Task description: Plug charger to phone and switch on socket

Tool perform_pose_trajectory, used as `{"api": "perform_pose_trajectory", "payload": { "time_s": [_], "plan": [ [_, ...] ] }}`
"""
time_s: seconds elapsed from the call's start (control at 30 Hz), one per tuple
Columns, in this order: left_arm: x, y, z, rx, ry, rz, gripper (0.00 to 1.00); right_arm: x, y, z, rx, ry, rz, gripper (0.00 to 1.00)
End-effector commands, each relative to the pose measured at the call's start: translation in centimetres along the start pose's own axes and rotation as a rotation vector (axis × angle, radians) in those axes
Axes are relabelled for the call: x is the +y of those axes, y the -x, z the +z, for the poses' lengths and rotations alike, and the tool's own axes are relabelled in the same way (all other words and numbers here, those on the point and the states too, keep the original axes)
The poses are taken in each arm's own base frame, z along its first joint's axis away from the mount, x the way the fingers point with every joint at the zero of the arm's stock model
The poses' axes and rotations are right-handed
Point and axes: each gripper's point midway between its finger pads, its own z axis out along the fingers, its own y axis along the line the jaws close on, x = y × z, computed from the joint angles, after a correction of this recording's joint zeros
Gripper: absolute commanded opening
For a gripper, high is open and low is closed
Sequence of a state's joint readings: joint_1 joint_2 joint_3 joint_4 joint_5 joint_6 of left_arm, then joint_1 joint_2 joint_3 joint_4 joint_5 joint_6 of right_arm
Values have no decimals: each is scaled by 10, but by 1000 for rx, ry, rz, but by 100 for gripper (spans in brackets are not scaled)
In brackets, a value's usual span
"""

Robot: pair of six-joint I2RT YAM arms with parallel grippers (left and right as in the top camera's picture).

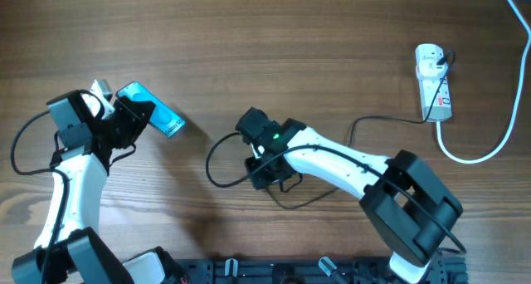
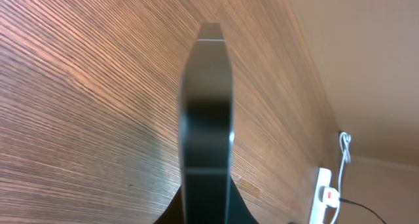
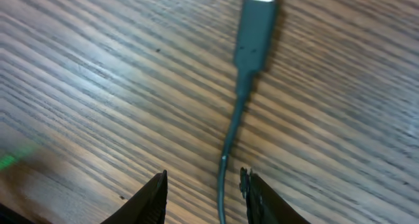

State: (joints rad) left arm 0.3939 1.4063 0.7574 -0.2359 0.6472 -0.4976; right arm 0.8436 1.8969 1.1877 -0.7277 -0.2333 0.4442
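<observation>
Charger [image 3: 255, 34] first: its dark connector lies flat on the wooden table [image 1: 249, 35], straight ahead of your right claw [image 3: 203, 178]. The pale metal tip points away from the claw. From the connector, the thin black cable runs back toward the claw and passes between its two fingertips, nearer one finger than the other. Your right claw is released. The jaws stand apart, wider than the cable, and wood shows on either side of the wire, so nothing is clamped. The fingertips sit low over the table, behind the connector rather than over it.

From overhead, the cable makes a loose loop on the table beside the right claw. It then trails past the arm toward the socket [image 1: 431, 80], which lies well away from the claw near the table's far right corner. A white lead [image 1: 489, 143] curves off from the socket. You cannot tell from these views how the switch is set.

Your left claw [image 1: 124, 118] is well apart from the right claw, on its left. It is clenched on the phone [image 1: 158, 111], whose cyan screen faces up and whose free end angles toward the right claw. In the left wrist view the phone shows only as a dark slab seen edge-on, rising from between the fingers. Bare table lies between the phone's free end and the charger, and the two do not touch.
</observation>
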Motion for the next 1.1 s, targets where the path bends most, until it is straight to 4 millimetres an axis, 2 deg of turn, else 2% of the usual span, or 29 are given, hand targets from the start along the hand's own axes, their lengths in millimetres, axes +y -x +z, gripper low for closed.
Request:
{"api": "perform_pose_trajectory", "payload": {
  "time_s": [0.0,0.07,0.27,0.37,0.43,0.53,0.6,1.07],
  "plan": [
    [-3,6,-1,-21,7,54,4,-3,-4,8,4,-51,-10,39],
    [-3,6,-1,-21,7,54,4,-2,-5,9,8,-59,-14,38],
    [-3,6,-1,-21,7,54,4,-4,-10,11,27,-68,-12,17],
    [-3,6,-1,-20,7,53,4,-6,-13,11,41,-75,-8,15],
    [-3,6,-1,-20,7,53,4,-8,-17,10,56,-82,-2,17],
    [-3,5,-1,-20,7,34,4,-10,-22,9,79,-92,13,34],
    [-3,5,-1,-19,8,33,4,-10,-27,9,99,-90,17,39],
    [-3,5,-1,-18,8,32,4,-12,-46,6,178,-94,38,40]
  ]
}}
